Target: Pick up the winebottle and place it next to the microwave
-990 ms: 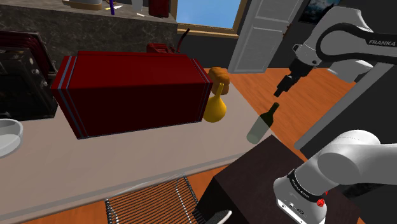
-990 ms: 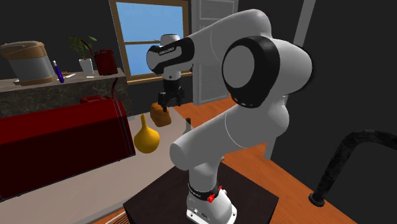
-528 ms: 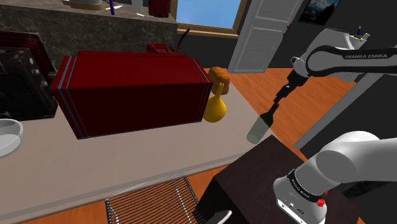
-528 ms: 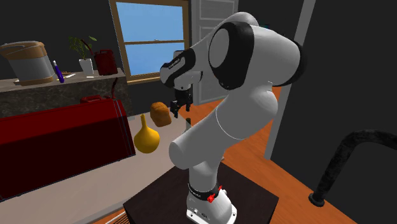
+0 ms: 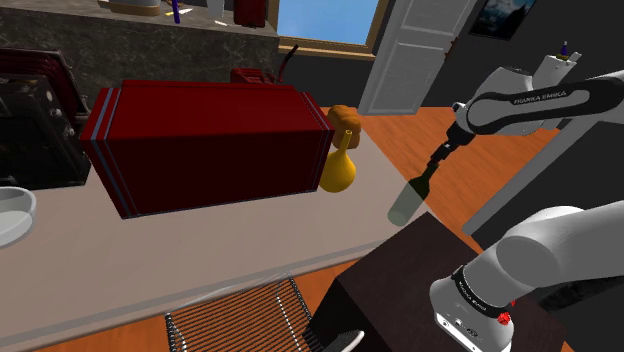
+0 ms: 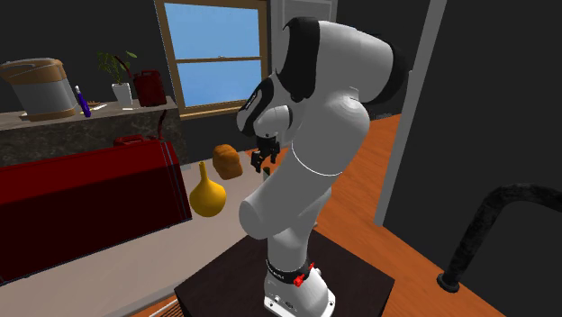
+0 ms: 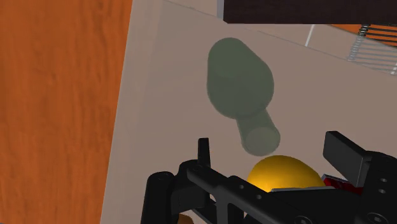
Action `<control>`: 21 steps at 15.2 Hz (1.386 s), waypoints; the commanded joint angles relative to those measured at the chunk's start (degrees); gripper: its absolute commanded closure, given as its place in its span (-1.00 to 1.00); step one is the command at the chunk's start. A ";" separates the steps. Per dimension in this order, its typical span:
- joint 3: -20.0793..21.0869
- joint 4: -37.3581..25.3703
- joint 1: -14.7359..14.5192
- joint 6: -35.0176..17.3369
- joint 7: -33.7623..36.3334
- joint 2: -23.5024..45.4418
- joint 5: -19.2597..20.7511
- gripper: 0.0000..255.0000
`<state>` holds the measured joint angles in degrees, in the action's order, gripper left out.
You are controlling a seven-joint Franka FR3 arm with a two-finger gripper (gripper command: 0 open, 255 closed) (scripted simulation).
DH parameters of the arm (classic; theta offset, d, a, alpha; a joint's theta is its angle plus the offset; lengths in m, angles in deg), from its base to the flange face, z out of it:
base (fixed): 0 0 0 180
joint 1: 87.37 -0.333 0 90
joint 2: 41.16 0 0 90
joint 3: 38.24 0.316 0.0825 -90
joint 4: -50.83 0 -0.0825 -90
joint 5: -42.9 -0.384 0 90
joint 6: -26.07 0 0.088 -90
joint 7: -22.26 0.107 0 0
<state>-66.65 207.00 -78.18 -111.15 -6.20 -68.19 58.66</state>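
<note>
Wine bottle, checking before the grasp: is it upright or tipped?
Upright: the translucent grey-green bottle stands on its base on the beige counter, neck up.

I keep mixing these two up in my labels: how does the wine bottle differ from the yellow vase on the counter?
The wine bottle is see-through grey-green, while the yellow vase is opaque. The bottle is slim and straight-sided, while the vase is bulbous with a thin neck. The bottle stands near the counter's edge, and the vase stands right beside the red microwave. Both stand on the counter, necks up.
</note>
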 commanded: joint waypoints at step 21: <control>-1.79 1.56 -0.93 -6.39 -0.86 4.81 -0.54 1.00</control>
<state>-68.45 208.54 -79.10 -117.55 -7.05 -63.39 58.12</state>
